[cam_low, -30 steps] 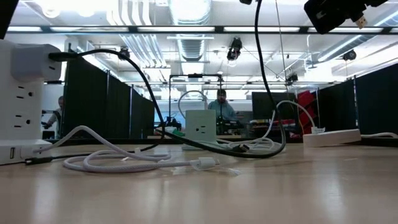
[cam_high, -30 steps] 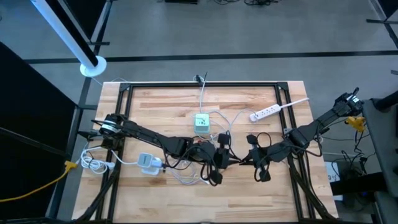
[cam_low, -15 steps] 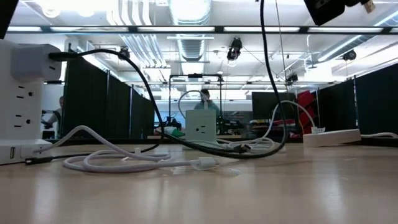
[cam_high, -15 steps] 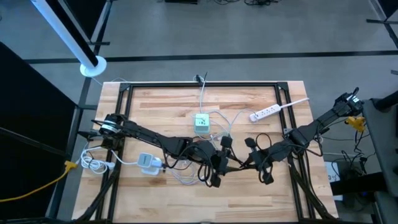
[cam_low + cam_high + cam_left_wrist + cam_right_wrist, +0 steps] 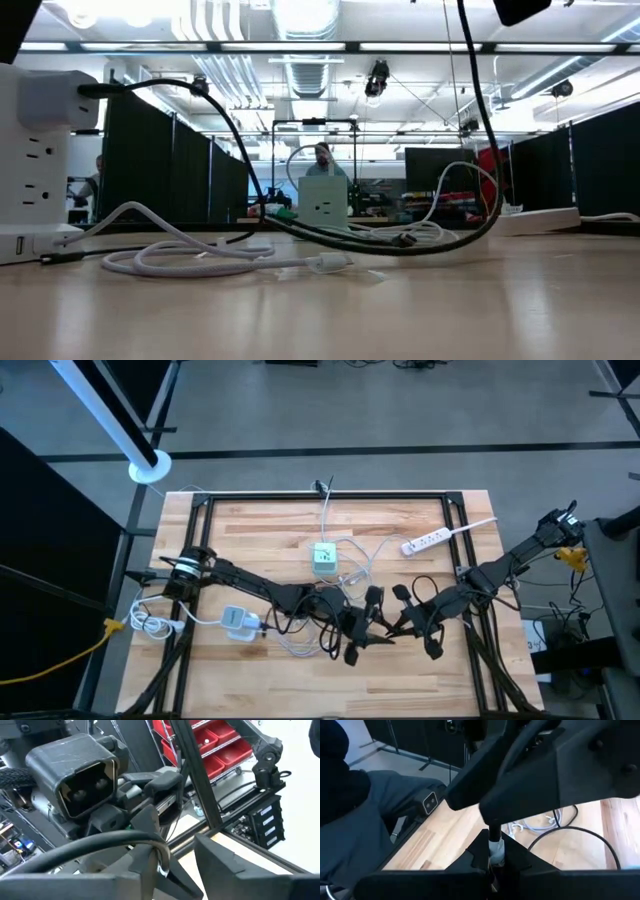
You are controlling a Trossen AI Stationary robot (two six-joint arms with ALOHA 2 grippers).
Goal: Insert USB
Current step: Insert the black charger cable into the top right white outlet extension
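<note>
In the high view both arms meet at the lower middle of the table (image 5: 250,530), the left gripper (image 5: 362,632) facing the right gripper (image 5: 398,628). The right gripper is clenched on the black cable (image 5: 493,849) near its end. The left fingers (image 5: 220,862) stand apart beside that cable; the plug itself cannot be made out.

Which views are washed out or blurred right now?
Low view: ceiling lights glare white, near table soft. Left wrist view: bright blown-out corner beside the red bins. Right wrist view: close dark arm parts blurred, black cable beyond readable.
</note>
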